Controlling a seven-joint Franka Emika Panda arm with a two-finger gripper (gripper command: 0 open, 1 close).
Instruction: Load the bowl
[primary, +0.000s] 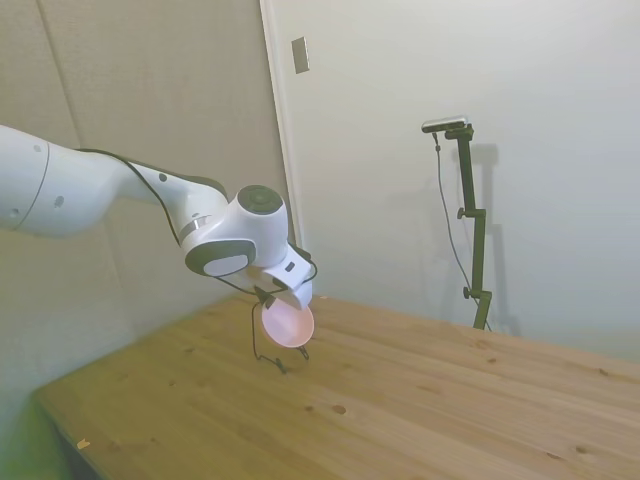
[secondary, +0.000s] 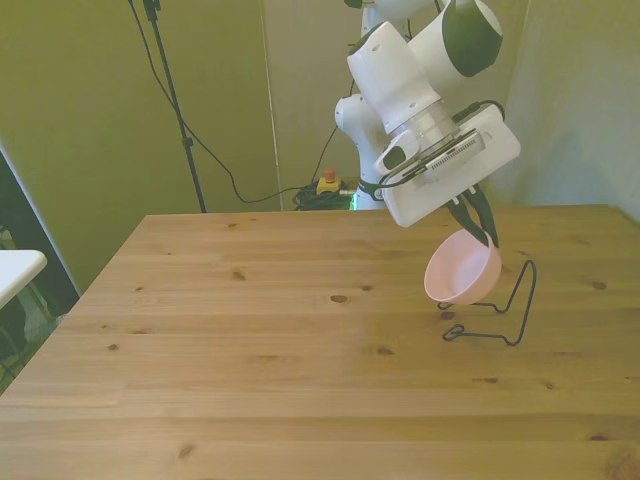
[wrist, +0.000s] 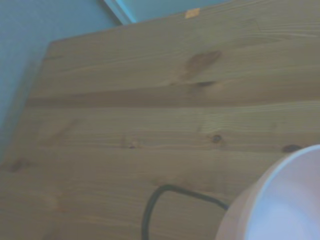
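One bowl (secondary: 462, 270) is pinched by the hand (secondary: 480, 228), held tilted just above the wire rack (secondary: 505, 310); seating it is left.

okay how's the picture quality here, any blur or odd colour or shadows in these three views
Side view: slightly soft, dim and greyish, the bowl washed out against the table. Front view: sharpest, with a yellow-green cast; the wire rack and gripper read clearly. Wrist view: out of focus with a bluish tint, the bowl's rim a blurred pale curve.

A knotty pine table (primary: 420, 400) stands against plain pale walls (primary: 560, 120), a white door frame (primary: 280, 130) behind it.
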